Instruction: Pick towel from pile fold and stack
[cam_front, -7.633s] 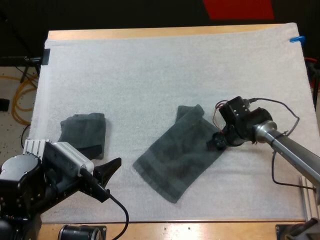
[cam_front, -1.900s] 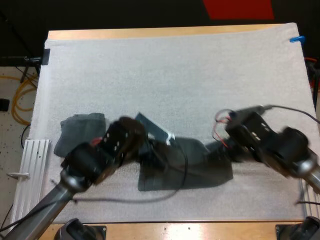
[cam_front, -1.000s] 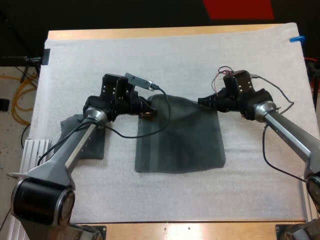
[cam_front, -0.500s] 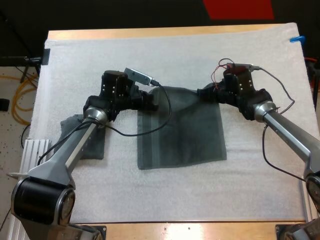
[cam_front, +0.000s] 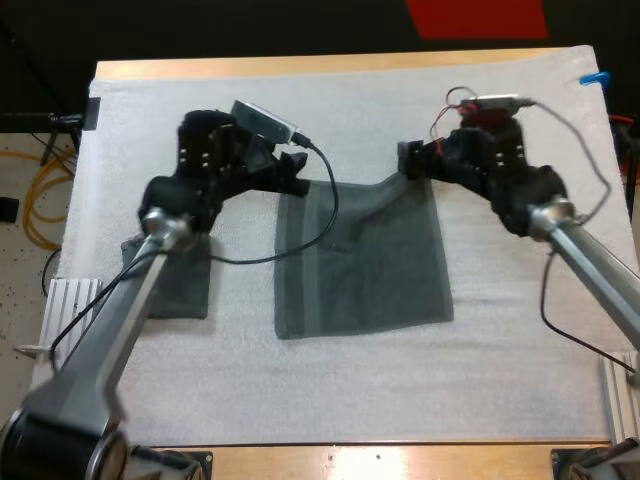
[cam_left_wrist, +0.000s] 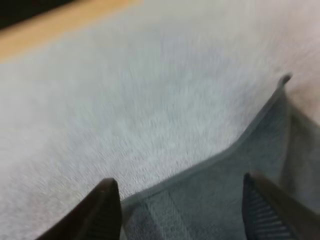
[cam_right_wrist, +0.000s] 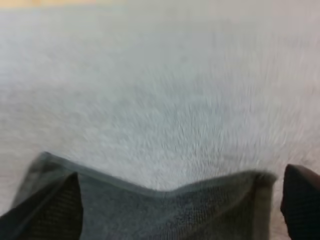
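Observation:
A dark grey-green towel (cam_front: 360, 260) lies spread flat in the middle of the white mat (cam_front: 350, 110). My left gripper (cam_front: 298, 178) is at its far left corner and my right gripper (cam_front: 408, 160) at its far right corner. In the left wrist view the gripper (cam_left_wrist: 185, 210) is open, its fingers wide apart over the towel's far edge (cam_left_wrist: 215, 200). The right wrist view shows the same: the gripper (cam_right_wrist: 180, 210) open, with the towel's edge (cam_right_wrist: 165, 215) lying between the fingers. A second, folded towel (cam_front: 165, 275) sits at the mat's left side, partly behind my left arm.
The wooden table edge (cam_front: 300, 65) runs along the far side of the mat. A metal rail (cam_front: 60, 300) stands off the mat's left edge. Bare mat stretches beyond the towel and in front of it.
The towel went from a slanted heap to a flat, squared sheet. In the last second both grippers moved toward the far side along its far corners, but the far edge settled back slightly.

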